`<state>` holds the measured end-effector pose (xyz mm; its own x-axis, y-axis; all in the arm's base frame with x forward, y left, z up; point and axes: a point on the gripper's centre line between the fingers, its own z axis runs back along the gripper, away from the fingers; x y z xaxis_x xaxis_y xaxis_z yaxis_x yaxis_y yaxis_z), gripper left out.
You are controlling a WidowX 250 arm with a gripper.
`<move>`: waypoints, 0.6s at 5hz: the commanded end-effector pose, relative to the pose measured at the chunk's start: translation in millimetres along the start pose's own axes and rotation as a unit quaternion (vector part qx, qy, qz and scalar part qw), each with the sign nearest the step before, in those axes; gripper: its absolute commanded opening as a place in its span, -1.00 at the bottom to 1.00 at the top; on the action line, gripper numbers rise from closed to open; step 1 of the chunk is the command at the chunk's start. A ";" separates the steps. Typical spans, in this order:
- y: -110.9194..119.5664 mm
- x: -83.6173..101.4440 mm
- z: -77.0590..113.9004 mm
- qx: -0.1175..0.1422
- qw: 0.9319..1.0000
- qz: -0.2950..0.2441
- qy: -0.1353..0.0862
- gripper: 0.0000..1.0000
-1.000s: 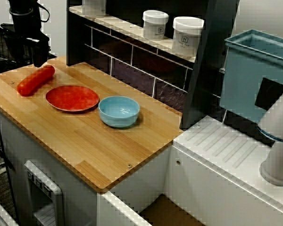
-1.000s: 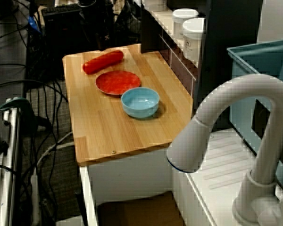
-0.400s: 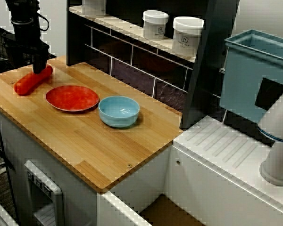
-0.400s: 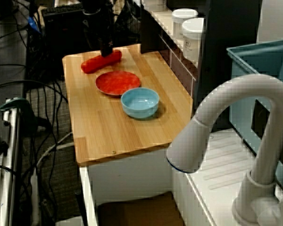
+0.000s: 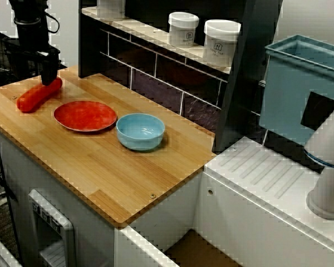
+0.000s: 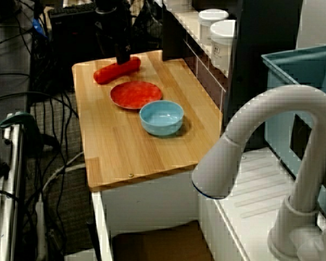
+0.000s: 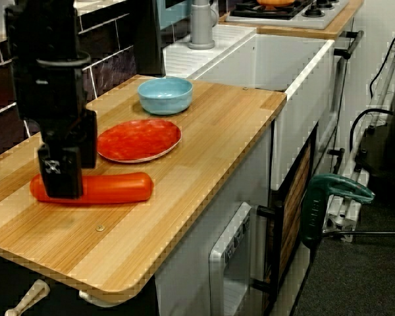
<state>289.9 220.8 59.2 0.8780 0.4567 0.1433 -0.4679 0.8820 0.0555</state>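
Observation:
A long red sausage-shaped toy (image 5: 33, 97) (image 6: 111, 72) (image 7: 112, 187) lies on the wooden counter (image 5: 117, 172) near its far left corner. My black gripper (image 5: 48, 82) (image 6: 122, 58) (image 7: 60, 181) stands straight down over one end of it. In the view from the counter's end, one finger (image 7: 60, 172) hangs in front of the toy and the other is hidden behind it. How tightly the jaws sit on it does not show. A red plate (image 5: 84, 115) (image 7: 138, 139) lies just beside the toy, and a light blue bowl (image 5: 140, 130) (image 7: 164, 95) stands past the plate.
A dark tiled back wall (image 5: 156, 72) with a shelf carrying white jars (image 5: 183, 28) runs along the counter's rear. A blue bin (image 5: 303, 83), a white drainboard (image 5: 267, 178) and a grey faucet (image 6: 261, 157) are on the right.
One second ago the gripper hung above the toy; it has come down over the toy's end. The toy slid slightly toward the counter's left edge and has lain still since.

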 end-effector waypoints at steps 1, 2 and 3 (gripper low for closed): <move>2.6 10.1 10.9 0.005 1.000 0.014 -0.013 1.00; -0.8 9.0 3.2 0.014 1.000 0.016 -0.018 1.00; -2.5 10.1 -9.5 0.026 0.999 0.022 -0.008 1.00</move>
<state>300.1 217.8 34.5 0.8620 0.4934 0.1160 -0.5041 0.8585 0.0947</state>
